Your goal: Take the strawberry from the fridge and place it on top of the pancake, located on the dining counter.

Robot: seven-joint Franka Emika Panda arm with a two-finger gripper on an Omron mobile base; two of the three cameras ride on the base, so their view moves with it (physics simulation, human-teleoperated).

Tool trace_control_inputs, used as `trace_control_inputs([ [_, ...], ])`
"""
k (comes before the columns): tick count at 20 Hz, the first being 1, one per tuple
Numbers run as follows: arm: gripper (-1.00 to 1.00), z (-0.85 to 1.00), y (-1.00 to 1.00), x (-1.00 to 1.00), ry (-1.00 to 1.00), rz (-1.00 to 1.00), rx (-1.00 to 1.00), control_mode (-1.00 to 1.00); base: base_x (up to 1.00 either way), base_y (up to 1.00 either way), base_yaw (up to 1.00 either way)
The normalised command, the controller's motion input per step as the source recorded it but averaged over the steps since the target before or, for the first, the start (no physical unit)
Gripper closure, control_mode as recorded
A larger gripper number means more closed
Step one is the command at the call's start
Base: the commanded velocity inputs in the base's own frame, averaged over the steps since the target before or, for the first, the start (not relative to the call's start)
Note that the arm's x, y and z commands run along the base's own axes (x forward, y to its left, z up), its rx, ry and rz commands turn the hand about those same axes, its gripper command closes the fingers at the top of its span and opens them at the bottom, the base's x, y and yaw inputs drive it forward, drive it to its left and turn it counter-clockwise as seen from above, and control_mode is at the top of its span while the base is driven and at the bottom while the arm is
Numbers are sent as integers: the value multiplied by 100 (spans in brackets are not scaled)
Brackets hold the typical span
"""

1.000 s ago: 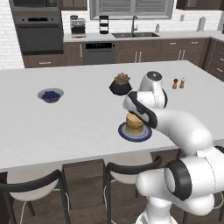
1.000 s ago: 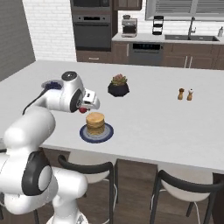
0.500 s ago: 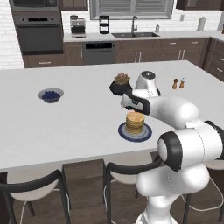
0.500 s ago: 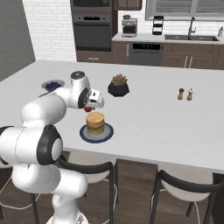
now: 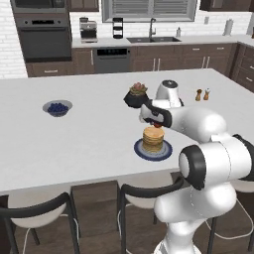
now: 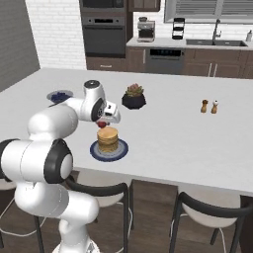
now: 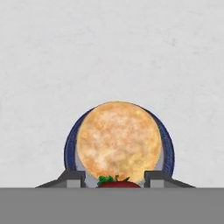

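Observation:
The pancake (image 5: 153, 137) is a short tan stack on a dark blue plate (image 5: 140, 151), standing on the white dining counter (image 5: 89, 134) near its front edge. My gripper (image 5: 158, 124) hangs just above the stack, shut on the small red strawberry (image 5: 158, 125). From the right base view the strawberry (image 6: 102, 124) shows red under the gripper (image 6: 102, 123), a little above the pancake (image 6: 107, 139). Looking down from the hand, the pancake (image 7: 118, 141) lies straight below, and the strawberry (image 7: 118, 183) with green leaves sits between the fingertips (image 7: 157, 176). The fridge is out of view.
A dark pot holding a succulent plant (image 5: 136, 95) stands just behind the gripper. A pale bowl of blueberries (image 5: 57, 107) sits far left. Salt and pepper shakers (image 5: 202, 94) stand to the right. Black-backed stools (image 5: 149, 191) line the counter's near edge.
The gripper with the strawberry has moved a little, to just above the stack. Plate and pancake have stayed put.

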Motion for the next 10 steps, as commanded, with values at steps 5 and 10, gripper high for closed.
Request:
trace_control_inputs([
  [5, 100, -17, -10, -9, 0, 0, 0, -100, 0, 0, 0],
  [10, 100, -18, 0, 0, 0, 0, 0, -100, 0, 0, 0],
])
